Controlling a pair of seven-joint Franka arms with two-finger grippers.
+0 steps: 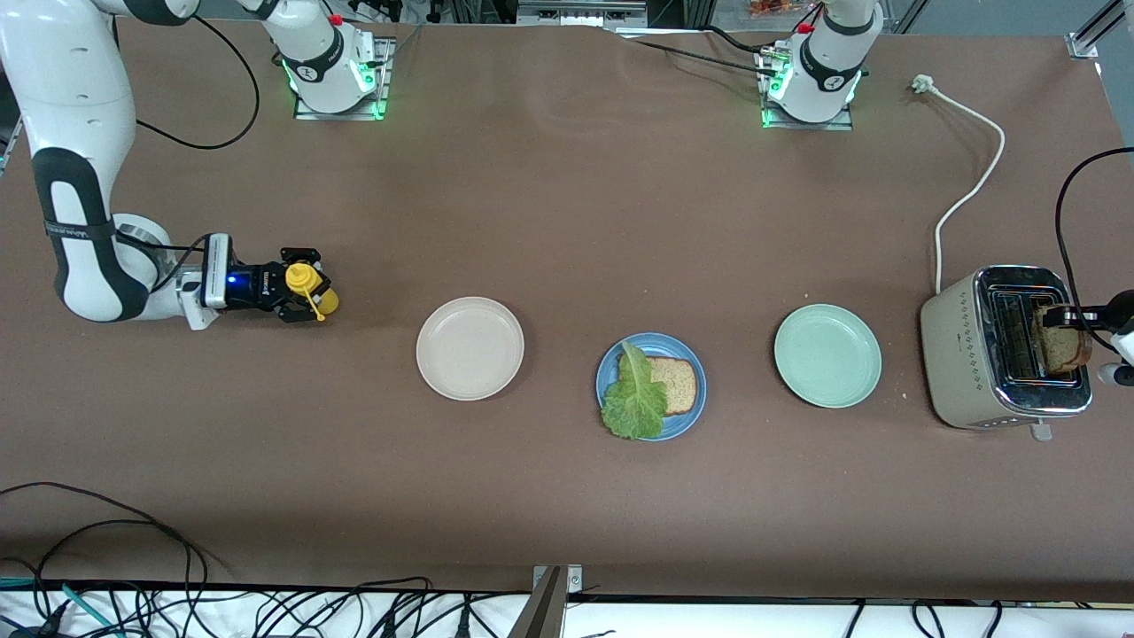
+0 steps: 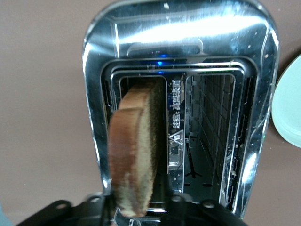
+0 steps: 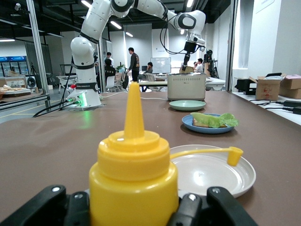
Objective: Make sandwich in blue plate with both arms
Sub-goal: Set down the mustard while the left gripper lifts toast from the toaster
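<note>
Front view: blue plate (image 1: 651,386) mid-table, carrying bread slice (image 1: 679,386) under lettuce leaf (image 1: 634,395). Right tool (image 1: 297,285) clamped on yellow squeeze bottle (image 1: 308,287), low over table.

Left wrist view: left tool (image 2: 141,209) closing around second slice (image 2: 136,150) over toaster (image 2: 188,61) slot; slice light, crumbly, hold crust gently.

Right wrist view: bottle upright, off-white plate (image 3: 211,172) just beside.

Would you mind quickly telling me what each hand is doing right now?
Left hand: over the toaster, closing on the bread slice.
Right hand: shut on the yellow bottle, at the right arm's end of the table.
</note>
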